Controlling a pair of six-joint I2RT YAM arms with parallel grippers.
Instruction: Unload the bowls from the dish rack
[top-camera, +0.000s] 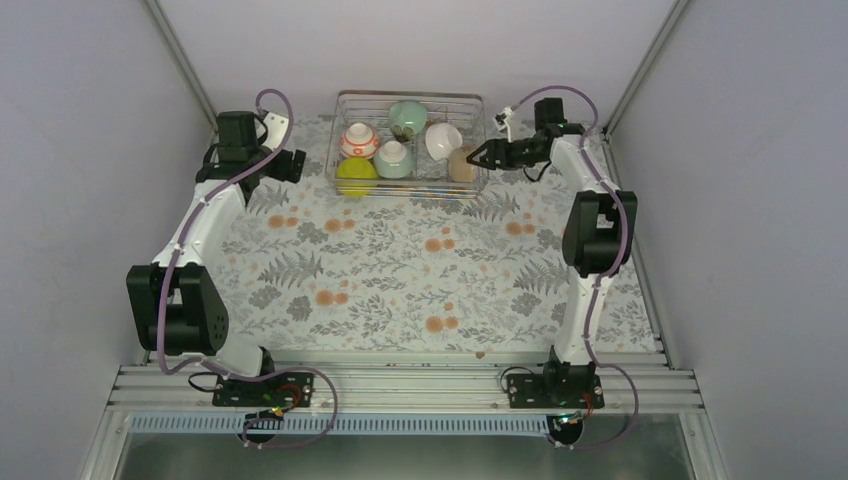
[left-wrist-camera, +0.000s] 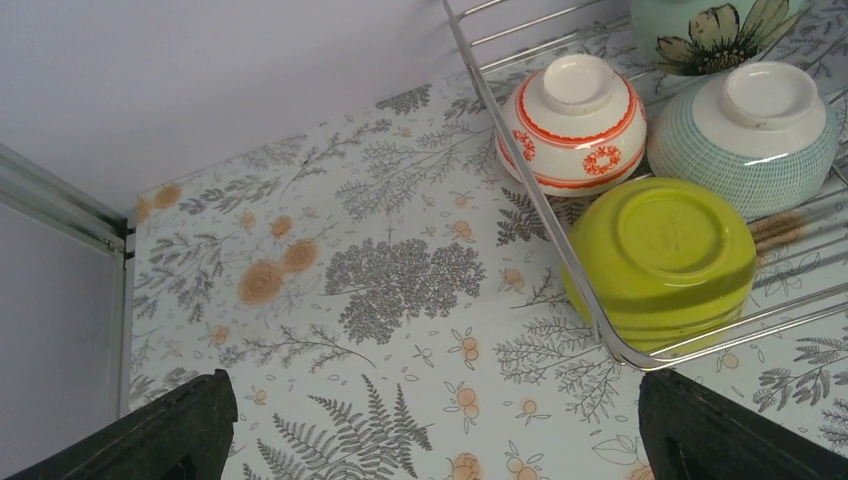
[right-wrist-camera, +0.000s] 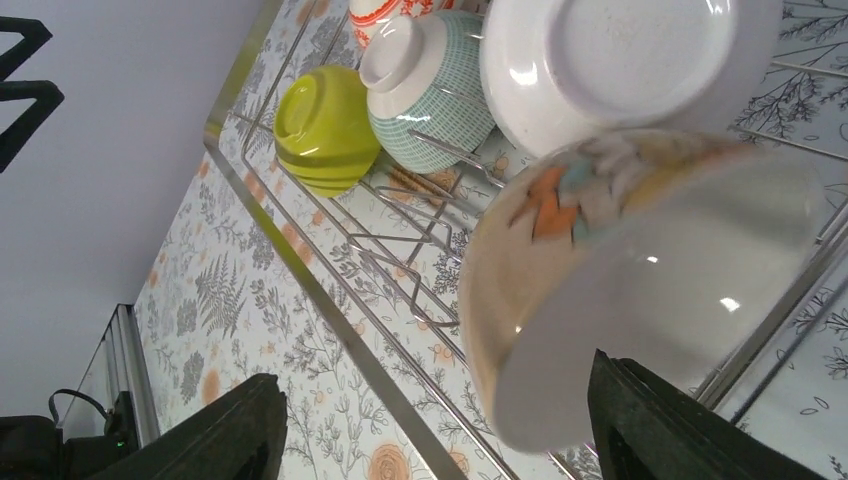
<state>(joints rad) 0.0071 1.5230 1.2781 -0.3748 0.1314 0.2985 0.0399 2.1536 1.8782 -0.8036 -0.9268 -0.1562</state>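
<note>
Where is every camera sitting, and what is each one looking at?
Top: above and behind, looking down at table and rack; left arm and right arm show.
Left wrist: on the left arm, facing the rack's corner and green bowl; left gripper at bottom.
Right wrist: on the right arm, close to a tipped patterned bowl; right gripper at bottom.
All three show the green bowl.

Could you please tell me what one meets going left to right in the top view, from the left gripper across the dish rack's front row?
left gripper → lime green bowl → teal patterned bowl → floral bowl
</note>
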